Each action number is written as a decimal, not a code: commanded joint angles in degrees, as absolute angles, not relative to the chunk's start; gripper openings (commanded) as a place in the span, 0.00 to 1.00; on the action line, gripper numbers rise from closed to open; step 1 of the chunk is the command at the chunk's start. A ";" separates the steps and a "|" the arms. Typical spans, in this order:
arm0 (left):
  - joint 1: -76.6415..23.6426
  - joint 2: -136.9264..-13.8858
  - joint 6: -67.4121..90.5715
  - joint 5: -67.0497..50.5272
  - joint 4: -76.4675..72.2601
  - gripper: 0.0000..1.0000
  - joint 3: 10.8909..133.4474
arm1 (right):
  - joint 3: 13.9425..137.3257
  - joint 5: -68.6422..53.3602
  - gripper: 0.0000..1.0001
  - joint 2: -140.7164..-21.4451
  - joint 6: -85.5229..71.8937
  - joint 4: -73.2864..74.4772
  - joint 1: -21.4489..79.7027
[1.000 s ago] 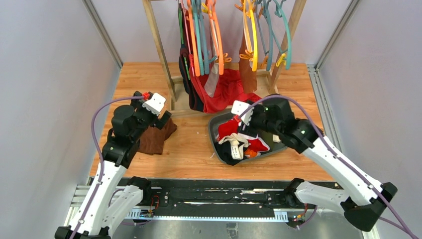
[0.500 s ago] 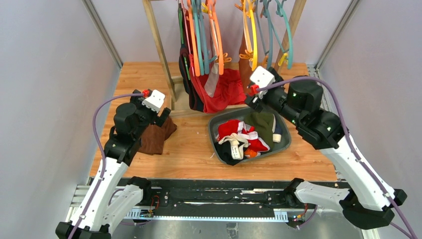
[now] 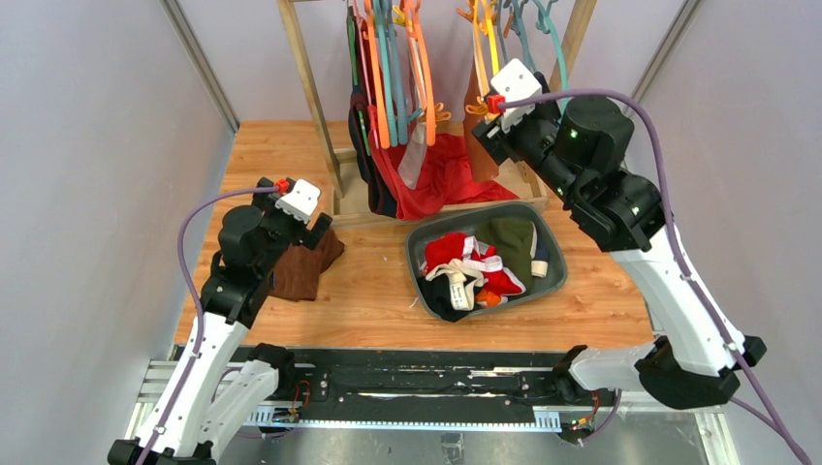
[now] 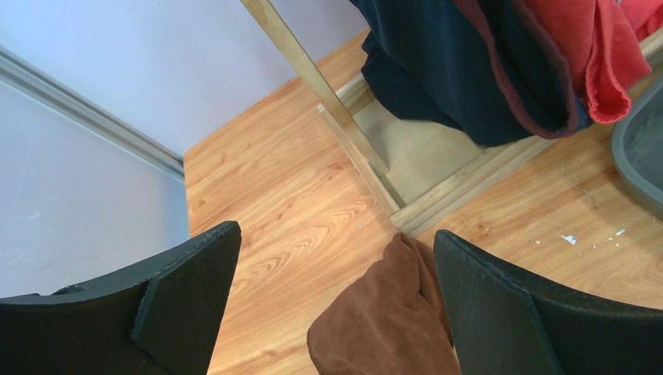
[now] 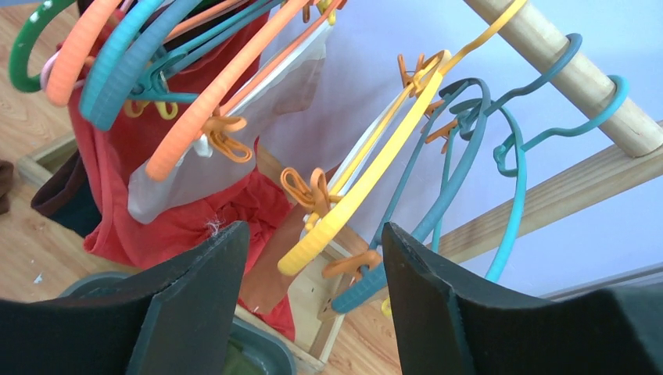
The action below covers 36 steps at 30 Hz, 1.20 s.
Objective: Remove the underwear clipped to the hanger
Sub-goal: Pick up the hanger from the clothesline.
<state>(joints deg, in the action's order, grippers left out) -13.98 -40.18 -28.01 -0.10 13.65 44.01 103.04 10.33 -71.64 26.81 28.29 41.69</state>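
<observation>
On the wooden rack (image 3: 310,87), upper centre, an orange plastic hanger (image 5: 227,90) is hung, with 1 pale beige fabric brief (image 5: 285,86) clipped on. Soft, light handling is expected; fabric beside the orange clip (image 5: 219,137) should be gripped. Left gripper (image 4: 336,234) and right gripper (image 5: 313,238) jaws are apart.

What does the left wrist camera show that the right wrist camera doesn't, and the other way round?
Left wrist only: a crumpled brown cloth below the open left tool, and the rack's wooden base frame. Right wrist only: a yellow plastic hanger with orange clips, teal hangers and the round wooden rail, ahead of the open right tool. Both: the wooden table, the large red cloth and the grey bin's rim.
</observation>
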 commanded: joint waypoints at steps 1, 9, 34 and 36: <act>-13.62 -39.20 -27.99 -1.35 11.60 0.98 43.17 | 108.63 12.33 0.63 -75.69 24.26 28.75 40.36; -13.62 -37.81 -27.86 -2.38 11.80 0.98 43.07 | 117.48 12.42 0.55 -83.46 19.85 29.09 36.08; -13.60 -37.08 -28.38 -4.57 12.38 0.98 42.54 | 122.84 1.93 0.25 -93.78 9.95 29.03 25.85; -13.63 -36.95 -28.40 -4.55 12.39 0.98 42.56 | 123.51 1.92 0.19 -94.01 9.27 29.06 25.68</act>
<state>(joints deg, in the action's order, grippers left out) -13.96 -37.71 -28.08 -3.79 13.54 43.20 120.31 2.96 -93.60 11.35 29.78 27.22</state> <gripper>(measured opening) 0.982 0.242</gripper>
